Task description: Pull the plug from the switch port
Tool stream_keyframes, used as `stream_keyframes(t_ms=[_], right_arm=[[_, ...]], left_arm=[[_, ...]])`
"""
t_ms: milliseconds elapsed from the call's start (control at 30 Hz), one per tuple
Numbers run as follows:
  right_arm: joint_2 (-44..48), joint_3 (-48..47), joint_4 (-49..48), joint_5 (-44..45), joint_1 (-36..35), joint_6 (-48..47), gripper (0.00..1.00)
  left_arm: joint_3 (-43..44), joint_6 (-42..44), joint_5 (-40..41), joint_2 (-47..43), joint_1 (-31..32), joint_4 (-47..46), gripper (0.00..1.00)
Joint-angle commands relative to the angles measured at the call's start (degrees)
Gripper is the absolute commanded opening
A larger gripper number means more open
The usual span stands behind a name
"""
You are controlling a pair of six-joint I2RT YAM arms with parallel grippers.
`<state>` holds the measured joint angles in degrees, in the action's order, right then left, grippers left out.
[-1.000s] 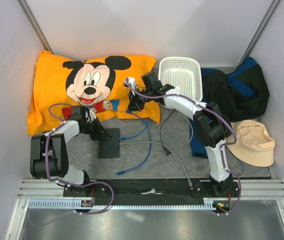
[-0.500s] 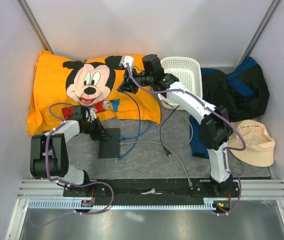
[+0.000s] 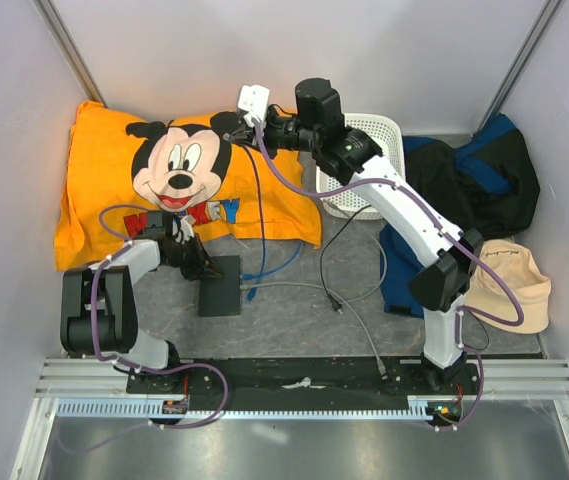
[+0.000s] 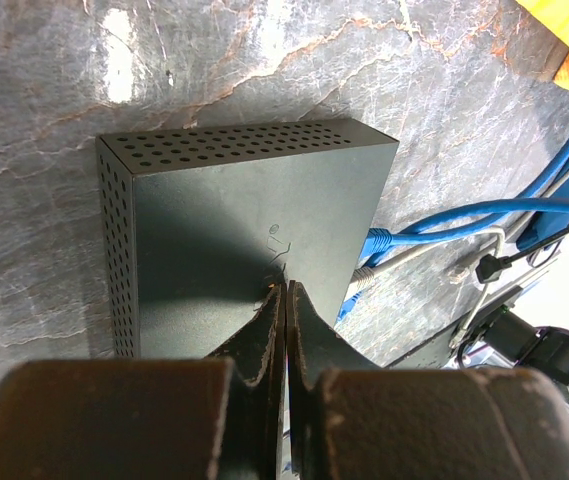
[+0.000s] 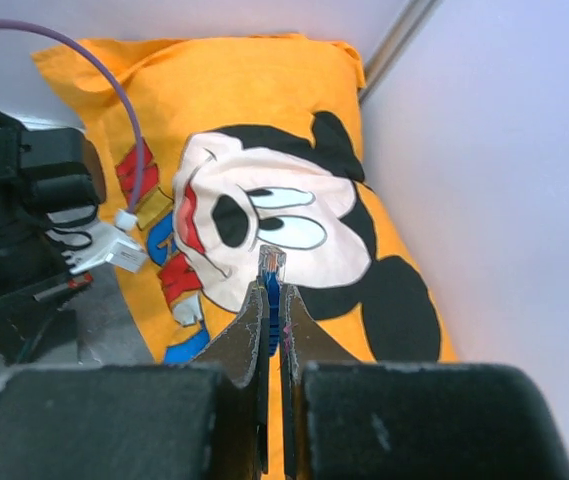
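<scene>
A: Where's the switch (image 3: pixel 219 285)?
B: Flat on the bench (image 3: pixel 294 325), by the left arm. Left gripper (image 4: pixel 284 300) has its jaws together, tips pressing on its top. I'd guess that's to pin it so it can't drag.
A: Right side?
B: Right gripper (image 5: pixel 272 300) has its jaws clamped on the blue RJ45 plug (image 5: pixel 272 260), high over the Mickey pillow (image 5: pixel 214 80). Its cable (image 3: pixel 260 210) hangs down. Plug looks out of the port.
</scene>
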<state>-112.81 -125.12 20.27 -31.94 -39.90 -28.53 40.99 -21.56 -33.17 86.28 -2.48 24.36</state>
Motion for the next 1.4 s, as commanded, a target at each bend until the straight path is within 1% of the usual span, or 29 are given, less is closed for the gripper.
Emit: stream_keyframes(t_ms=[0, 67, 100, 167, 200, 233, 267, 400, 467, 567, 600, 633, 667, 700, 733, 767, 800, 833, 867, 933, 967, 1033, 1167, 1367], right_arm=[[4.6, -3.2, -2.3, 7.6, 0.7, -6.9, 0.0], [5.9, -2.8, -2.5, 10.4, 0.8, -9.1, 0.01], [6.5, -2.0, -3.0, 13.8, 0.9, -9.3, 0.01], [9.3, 0.7, -9.6, 18.4, 1.2, -8.1, 0.01], [10.5, 5.5, -13.3, 22.9, 1.3, -7.8, 0.01], [11.3, 7.1, -18.6, 24.3, 1.2, -8.0, 0.0], [11.4, 7.3, -19.6, 25.3, 1.2, -7.8, 0.01], [8.9, 0.7, -19.3, 26.1, 1.2, -8.2, 0.01], [8.1, 0.1, -19.0, 24.8, 1.2, -8.6, 0.01], [9.3, 3.9, -18.2, 23.9, 1.3, -4.0, 0.01], [10.1, 9.3, -18.2, 23.8, 1.4, -1.6, 0.01], [10.7, 12.3, -17.6, 23.7, 1.4, 4.4, 0.0], [11.9, 15.4, -16.5, 22.4, 1.4, 6.8, 0.09], [12.2, 21.2, -15.5, 22.0, 1.4, 10.2, 0.22], [12.4, 23.7, -13.3, 21.3, 1.6, 16.0, 0.31], [11.7, 25.7, -11.8, 18.3, 1.8, 19.2, 0.42], [10.8, 28.3, -10.1, 16.6, 1.9, 21.2, 0.47], [9.8, 29.1, -6.8, 15.4, 1.9, 23.0, 0.51], [7.4, 29.6, -5.3, 14.7, 2.1, 26.8, 0.54], [4.5, 29.8, -1.9, 10.7, 2.8, 31.2, 0.54], [1.5, 29.6, -1.2, 9.5, 3.5, 34.3, 0.52], [-0.9, 29.9, -0.3, 9.1, 4.1, 37.0, 0.51], [-4.3, 33.4, -1.1, 7.3, 4.7, 39.0, 0.49], [-8.6, 33.6, -0.8, 7.7, 4.9, 40.7, 0.46]], left_arm=[[-1.9, 4.7, 10.1, 4.2, 1.3, -1.5, 0.04], [-1.6, 4.9, 10.1, 4.7, 1.3, -1.5, 0.04], [-1.4, 4.9, 9.9, 5.2, 1.3, -1.5, 0.04], [-1.1, 5.1, 9.9, 5.4, 1.3, -1.5, 0.04], [-0.8, 5.1, 9.9, 5.6, 1.3, -1.5, 0.04], [-0.7, 5.1, 9.9, 5.7, 1.3, -1.6, 0.04], [-0.7, 5.1, 9.9, 5.6, 1.3, -1.5, 0.04], [-0.7, 5.3, 10.1, 5.1, 1.4, -1.5, 0.04], [-0.8, 5.4, 10.2, 4.7, 1.5, -1.4, 0.04], [-0.9, 5.4, 10.1, 4.1, 1.5, -1.4, 0.04], [-0.9, 5.4, 10.2, 3.8, 1.5, -1.5, 0.04], [-1.1, 5.4, 10.2, 3.5, 1.4, -1.5, 0.04], [-1.2, 5.4, 10.2, 3.2, 1.5, -1.5, 0.04], [-1.2, 5.4, 10.3, 3.1, 1.5, -1.6, 0.04], [-1.3, 5.4, 10.3, 2.9, 1.5, -1.5, 0.04], [-1.4, 5.3, 10.3, 2.6, 1.5, -1.5, 0.04], [-1.4, 5.3, 10.4, 2.4, 1.5, -1.5, 0.04], [-1.4, 5.3, 10.4, 2.3, 1.5, -1.6, 0.04], [-1.4, 5.3, 10.4, 2.1, 1.5, -1.6, 0.04], [-1.6, 5.3, 10.4, 1.8, 1.5, -1.8, 0.04], [-1.5, 5.3, 10.4, 1.7, 1.5, -1.7, 0.04], [-1.8, 5.2, 10.3, 1.3, 1.5, -1.7, 0.04], [-2.4, 5.0, 10.1, 0.6, 1.5, -1.8, 0.04], [-2.8, 4.7, 10.8, -0.1, 1.4, -1.7, 0.04]])
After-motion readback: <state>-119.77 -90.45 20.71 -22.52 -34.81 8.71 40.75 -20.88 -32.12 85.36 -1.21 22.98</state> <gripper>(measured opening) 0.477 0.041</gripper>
